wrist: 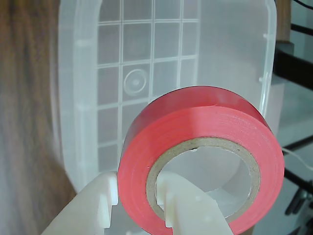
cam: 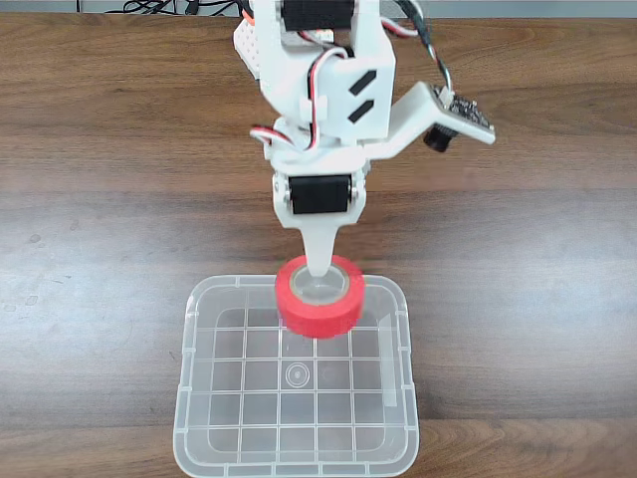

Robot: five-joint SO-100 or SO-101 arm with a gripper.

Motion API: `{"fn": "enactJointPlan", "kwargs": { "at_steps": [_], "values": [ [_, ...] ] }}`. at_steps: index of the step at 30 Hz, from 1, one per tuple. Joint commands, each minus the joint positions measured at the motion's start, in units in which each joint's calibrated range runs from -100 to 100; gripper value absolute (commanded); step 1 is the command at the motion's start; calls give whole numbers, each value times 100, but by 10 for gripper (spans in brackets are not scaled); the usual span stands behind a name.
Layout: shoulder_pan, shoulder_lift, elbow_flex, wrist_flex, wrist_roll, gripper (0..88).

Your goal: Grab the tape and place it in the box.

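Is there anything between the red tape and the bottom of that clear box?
Nothing: in the wrist view the tape, pinched by the gripper, hangs over the box with bare gridded floor beneath.

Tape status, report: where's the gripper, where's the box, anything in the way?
Gripper shut on tape, one finger through the core. Tape held above the box, near its far rim in the fixed view. Box interior bare, nothing in the way.

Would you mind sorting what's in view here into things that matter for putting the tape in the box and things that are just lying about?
Belongs to the job:
- tape, held over the box
- box
- tool, shut on the tape's wall

Just lying about:
- cables at the table's far edge
- wooden table
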Motion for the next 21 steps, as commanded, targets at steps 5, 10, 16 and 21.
{"fn": "enactJointPlan", "kwargs": {
  "at_steps": [5,10,16,21],
  "values": [
    [5,1668,-2463,-55,-21,12],
    [-2,2303,-2963,-55,-21,12],
    [34,2585,-3085,-55,-21,12],
    [12,2601,-3068,-55,0,18]
  ]
}}
